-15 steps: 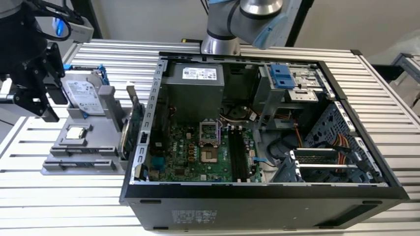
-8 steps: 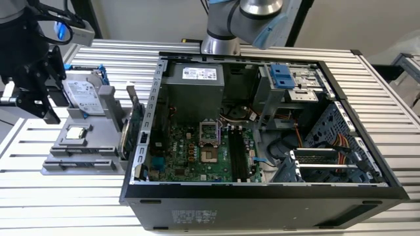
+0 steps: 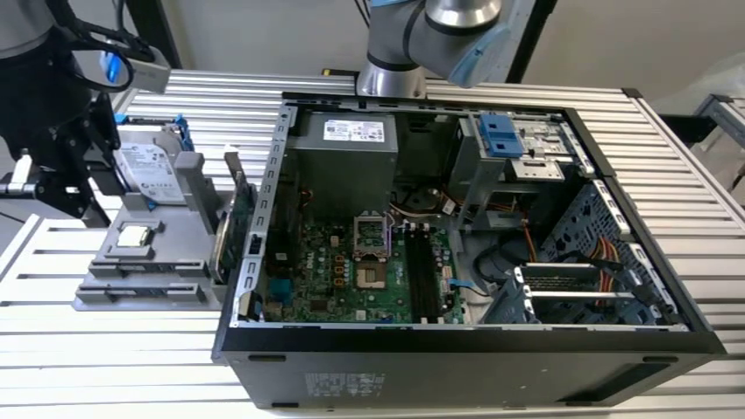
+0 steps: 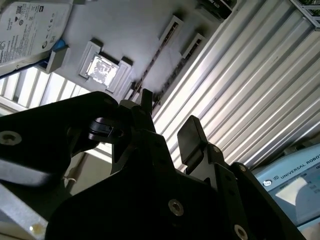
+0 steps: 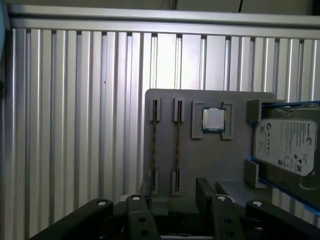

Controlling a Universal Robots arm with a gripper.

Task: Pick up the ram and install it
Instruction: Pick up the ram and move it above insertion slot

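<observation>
The ram [image 5: 176, 145] stands on edge in a slot of the grey holder [image 5: 210, 160]. A second stick [image 5: 154, 145] is just beside it and the processor [image 5: 213, 119] sits on its other side. The gripper [image 5: 174, 186] hovers over one end of the ram, fingers spread and empty. Past the second stick the ribbed table [image 5: 75, 125] lies open. The hard drive [image 5: 285, 145] crowds the holder's opposite edge.

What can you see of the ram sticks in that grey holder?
Two ram sticks appear in the first wrist view, long, thin and dark, seen edge-on. They stand on edge, parallel and apart, with each end seated in a slotted bracket of the grey holder, beside the square chip in its pocket. The open gripper hangs over them, apparently touching neither.
</observation>
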